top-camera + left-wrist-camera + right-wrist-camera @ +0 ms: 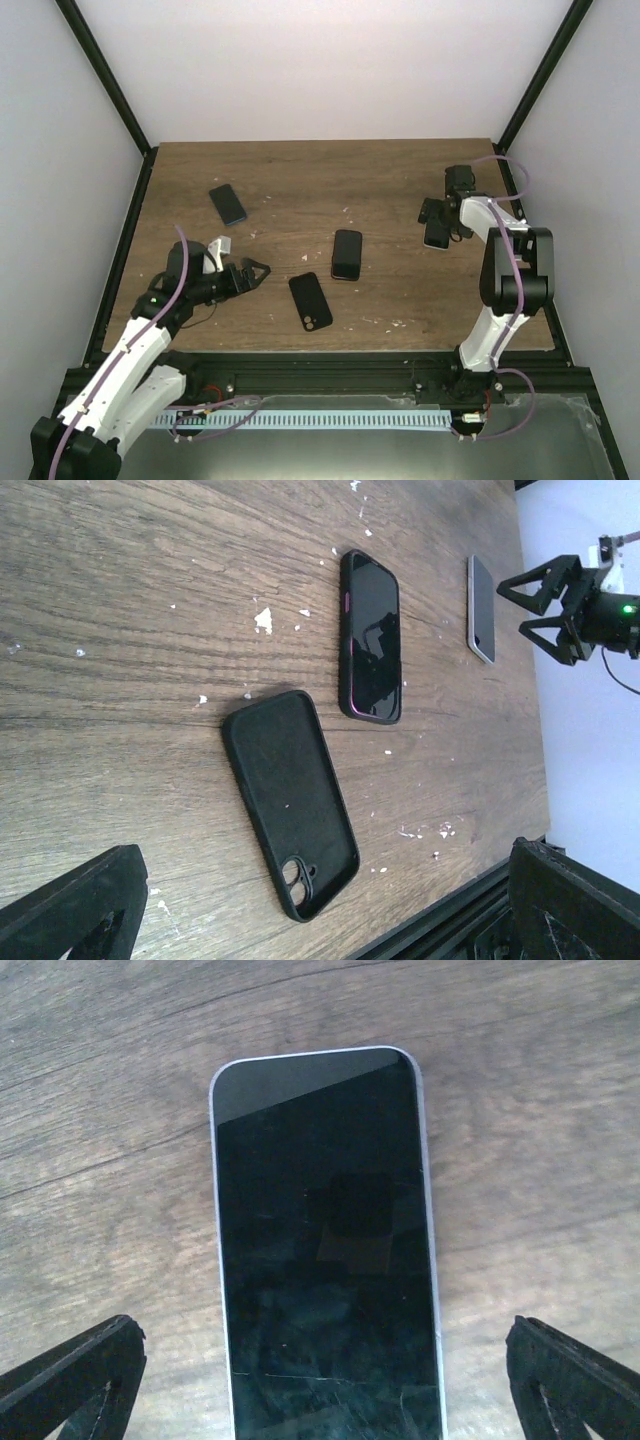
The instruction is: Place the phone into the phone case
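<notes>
Phone (325, 1250) flat screen-up, long axis pointing away from spread right gripper (322, 1360), left gripper (325, 880) also spread

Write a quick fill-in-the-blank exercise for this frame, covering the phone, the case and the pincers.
1. The silver-edged phone under the right pincer lies screen ___.
2. The left pincer and the right pincer both stand ___, holding nothing.
3. The black case lies closer to the ___ pincer.

Missing words: up; open; left.
</notes>
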Available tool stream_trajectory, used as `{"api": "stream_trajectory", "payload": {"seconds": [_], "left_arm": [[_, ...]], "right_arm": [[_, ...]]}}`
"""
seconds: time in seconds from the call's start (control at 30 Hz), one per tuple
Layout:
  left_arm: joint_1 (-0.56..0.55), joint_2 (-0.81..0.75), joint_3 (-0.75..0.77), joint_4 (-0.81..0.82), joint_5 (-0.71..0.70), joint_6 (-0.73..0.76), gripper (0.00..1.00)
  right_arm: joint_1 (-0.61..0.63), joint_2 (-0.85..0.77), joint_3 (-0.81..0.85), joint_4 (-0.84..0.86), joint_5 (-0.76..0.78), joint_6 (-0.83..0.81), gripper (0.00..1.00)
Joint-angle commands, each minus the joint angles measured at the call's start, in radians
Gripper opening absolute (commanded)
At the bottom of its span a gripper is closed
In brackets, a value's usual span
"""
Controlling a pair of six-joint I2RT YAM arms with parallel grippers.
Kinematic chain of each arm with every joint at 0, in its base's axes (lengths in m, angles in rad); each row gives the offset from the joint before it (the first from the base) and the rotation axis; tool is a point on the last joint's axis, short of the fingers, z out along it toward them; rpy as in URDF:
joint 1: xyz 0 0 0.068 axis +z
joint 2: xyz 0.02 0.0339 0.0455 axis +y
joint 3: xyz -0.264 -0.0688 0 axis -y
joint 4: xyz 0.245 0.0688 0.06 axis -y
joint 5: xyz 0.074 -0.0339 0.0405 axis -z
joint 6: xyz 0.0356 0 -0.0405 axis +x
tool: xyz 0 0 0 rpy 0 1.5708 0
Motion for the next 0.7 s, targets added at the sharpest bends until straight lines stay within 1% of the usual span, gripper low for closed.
{"api": "stream_trajectory", "payload": {"seconds": [0.0,0.23,0.4,0.67], "left_arm": [[0.005,-0.012,-0.010,0.030,0.012,0.006,0.99],[0.005,-0.009,-0.007,0.028,0.009,0.007,0.99],[0.005,-0.013,-0.011,0.037,0.001,0.000,0.99],[0.004,-0.009,-0.018,0.045,0.006,0.000,0.99]], "right_arm": [[-0.010,0.072,0.080,-0.017,-0.010,-0.031,1.00],[-0.012,0.129,0.111,-0.016,0.056,-0.038,1.00],[-0.014,0.153,0.115,-0.010,0.003,-0.054,0.99],[-0.014,0.179,0.105,-0.016,0.006,-0.057,0.97]]}}
